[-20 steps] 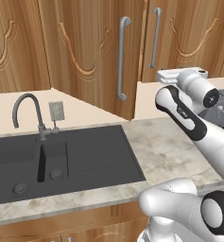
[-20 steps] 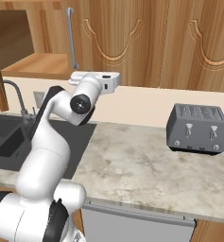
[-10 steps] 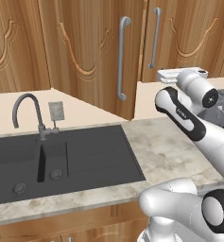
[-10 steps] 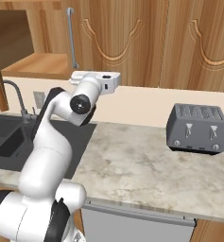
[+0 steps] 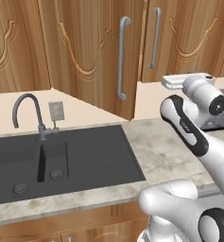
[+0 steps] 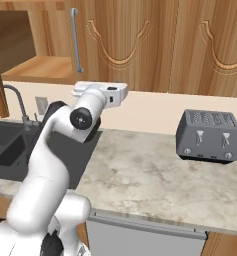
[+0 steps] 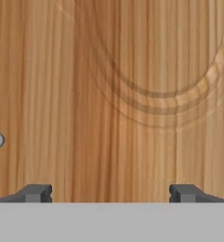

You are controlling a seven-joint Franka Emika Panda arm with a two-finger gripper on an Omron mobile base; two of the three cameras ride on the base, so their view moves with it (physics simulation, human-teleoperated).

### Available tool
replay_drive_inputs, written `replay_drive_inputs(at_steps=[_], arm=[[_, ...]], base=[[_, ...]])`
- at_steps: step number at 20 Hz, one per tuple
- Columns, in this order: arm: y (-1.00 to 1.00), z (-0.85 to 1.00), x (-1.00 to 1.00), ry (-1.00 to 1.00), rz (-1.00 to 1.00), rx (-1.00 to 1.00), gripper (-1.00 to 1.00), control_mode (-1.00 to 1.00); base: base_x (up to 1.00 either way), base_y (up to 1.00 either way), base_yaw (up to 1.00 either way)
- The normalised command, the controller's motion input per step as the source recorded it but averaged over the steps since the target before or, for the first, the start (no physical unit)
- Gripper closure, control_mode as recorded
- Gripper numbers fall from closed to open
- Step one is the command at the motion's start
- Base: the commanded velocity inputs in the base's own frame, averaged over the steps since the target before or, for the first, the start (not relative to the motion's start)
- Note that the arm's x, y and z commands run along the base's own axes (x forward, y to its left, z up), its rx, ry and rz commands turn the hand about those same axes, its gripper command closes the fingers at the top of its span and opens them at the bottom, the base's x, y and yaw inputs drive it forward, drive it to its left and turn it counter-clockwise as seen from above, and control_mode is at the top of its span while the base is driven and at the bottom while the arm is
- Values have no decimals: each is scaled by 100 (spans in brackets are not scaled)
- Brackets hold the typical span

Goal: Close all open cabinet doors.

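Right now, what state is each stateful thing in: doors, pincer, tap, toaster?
Brown wood-grain cabinet door with silver bar handle: swung open over the sink.
Neighbouring brown wood-grain door: shut.
Pincer: open, facing a door panel.
Curved grey tap: no water running.
Grey toaster: slots empty, upright.

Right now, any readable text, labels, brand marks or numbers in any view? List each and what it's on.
None readable.
Toaster: front knobs and levers, no legible marking.
Wall outlet plate behind the faucet: blank.
Cabinet doors: carved groove ornament and bar handles only, no lettering.
Gripper faces bare wood grain in the hand view; nothing printed there.
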Motion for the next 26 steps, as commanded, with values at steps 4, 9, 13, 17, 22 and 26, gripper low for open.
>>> replay_drive_inputs(at_steps=[4,9,13,17,22,26], arm=[[-15,27,-89,20,-6,0,-100,-100],[-10,35,-85,27,-7,0,-100,-100],[-4,25,-82,32,-8,0,-100,-100],[0,15,-85,29,-8,0,-100,-100],[-1,4,-84,22,-7,0,-100,-100],[4,0,-87,1,-2,0,-100,-100]], base=[[0,0,0],[0,0,0],[0,0,0],[0,0,0],[0,0,0],[0,0,0]])
